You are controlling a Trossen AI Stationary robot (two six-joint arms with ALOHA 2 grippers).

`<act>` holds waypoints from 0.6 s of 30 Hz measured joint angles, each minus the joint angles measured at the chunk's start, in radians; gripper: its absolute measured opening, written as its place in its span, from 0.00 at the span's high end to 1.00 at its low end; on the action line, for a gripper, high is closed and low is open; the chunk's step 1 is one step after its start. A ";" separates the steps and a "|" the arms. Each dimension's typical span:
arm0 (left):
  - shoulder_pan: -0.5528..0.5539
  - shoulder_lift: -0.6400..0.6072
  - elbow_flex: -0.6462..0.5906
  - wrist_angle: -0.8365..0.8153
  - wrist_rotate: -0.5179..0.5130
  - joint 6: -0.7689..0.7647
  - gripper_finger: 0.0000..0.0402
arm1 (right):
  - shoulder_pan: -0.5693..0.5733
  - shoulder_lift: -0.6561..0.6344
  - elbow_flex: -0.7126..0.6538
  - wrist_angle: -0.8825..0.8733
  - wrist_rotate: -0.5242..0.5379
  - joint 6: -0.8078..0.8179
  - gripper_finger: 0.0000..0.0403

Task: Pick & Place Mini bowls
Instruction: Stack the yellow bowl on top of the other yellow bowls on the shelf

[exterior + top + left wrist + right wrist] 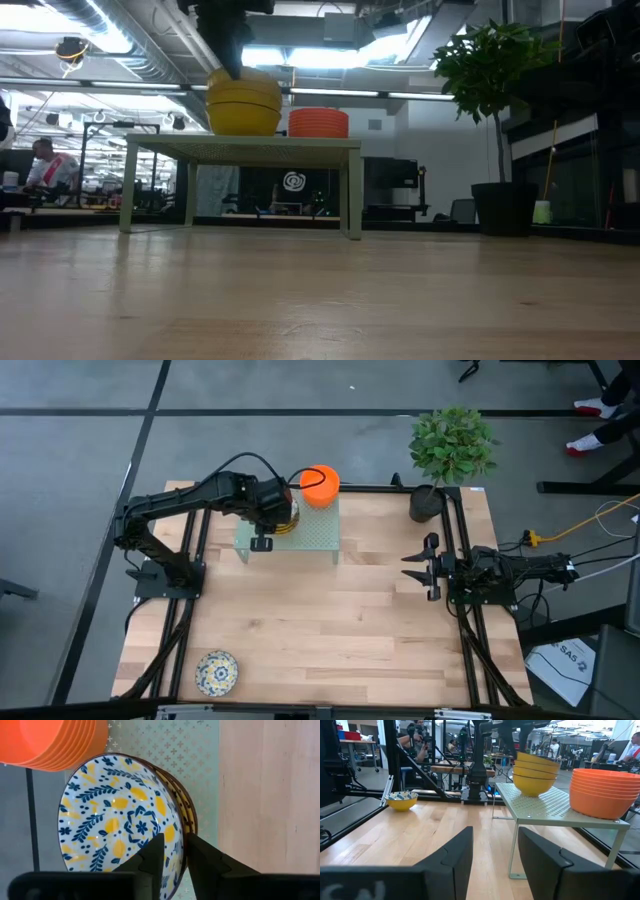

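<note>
Left gripper (172,862) releases the top patterned bowl's (115,815) rim; lower bowls (189,815) mostly hidden.

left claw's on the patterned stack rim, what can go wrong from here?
1. The left claw is releasing the top patterned bowl's rim; it may slip or tilt as the claw pulls away.
2. The bowls nested beneath could shift with it.
3. The orange stack sits close beside on the small shelf; a swing could knock it.

Perforated stand (312,534), potted plant (450,448)
</note>
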 joint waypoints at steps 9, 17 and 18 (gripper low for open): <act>-0.044 -0.023 0.000 0.000 -0.006 -0.008 0.69 | 0.000 0.000 0.000 0.000 0.000 0.000 0.61; -0.124 -0.098 0.000 0.003 -0.047 -0.082 0.65 | 0.000 0.000 0.000 0.000 0.000 0.000 0.61; -0.138 -0.107 0.000 0.003 -0.046 -0.097 0.65 | 0.000 0.000 0.000 0.000 0.000 0.000 0.61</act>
